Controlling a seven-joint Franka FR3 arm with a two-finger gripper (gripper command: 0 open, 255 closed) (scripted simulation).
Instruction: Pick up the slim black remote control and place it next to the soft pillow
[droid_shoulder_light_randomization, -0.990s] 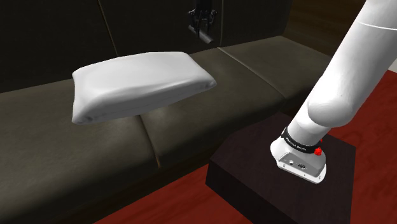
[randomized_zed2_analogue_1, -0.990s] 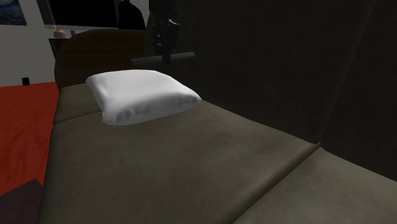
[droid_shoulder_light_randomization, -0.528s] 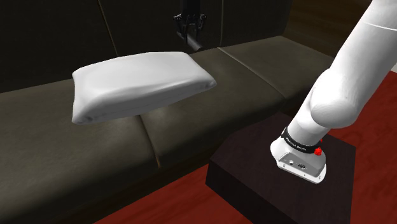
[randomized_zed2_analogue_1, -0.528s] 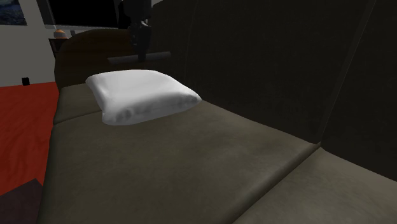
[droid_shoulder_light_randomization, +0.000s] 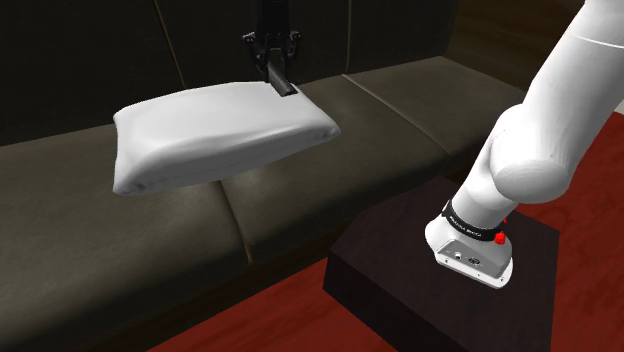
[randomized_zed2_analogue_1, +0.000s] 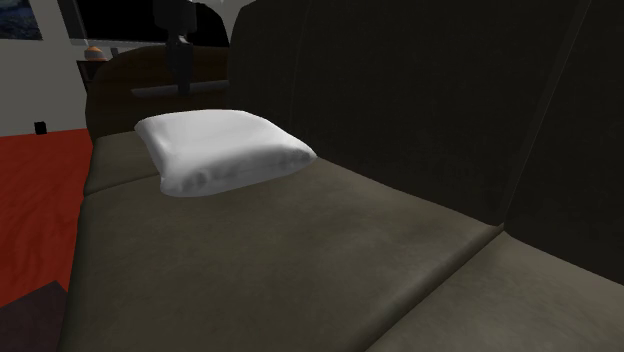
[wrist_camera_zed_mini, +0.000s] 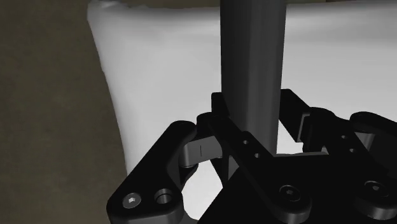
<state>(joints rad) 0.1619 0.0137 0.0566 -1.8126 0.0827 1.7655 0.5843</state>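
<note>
Gripper (wrist_camera_zed_mini: 251, 137): fingers clamped on remote (wrist_camera_zed_mini: 251, 63). Remote airborne, sticks out well past fingers. Directly below: pillow (droid_shoulder_light_randomization: 220, 135), no contact.
Risk 1: release here drops remote onto pillow, not beside it; soft sloped top could tip or slide it off.
Risk 2: long overhang could snag pillow on descent.
Farther: sofa seat (droid_shoulder_light_randomization: 400, 110) strip before backrest (droid_shoulder_light_randomization: 90, 50) looks narrow; sideways move may knock backrest.
</note>
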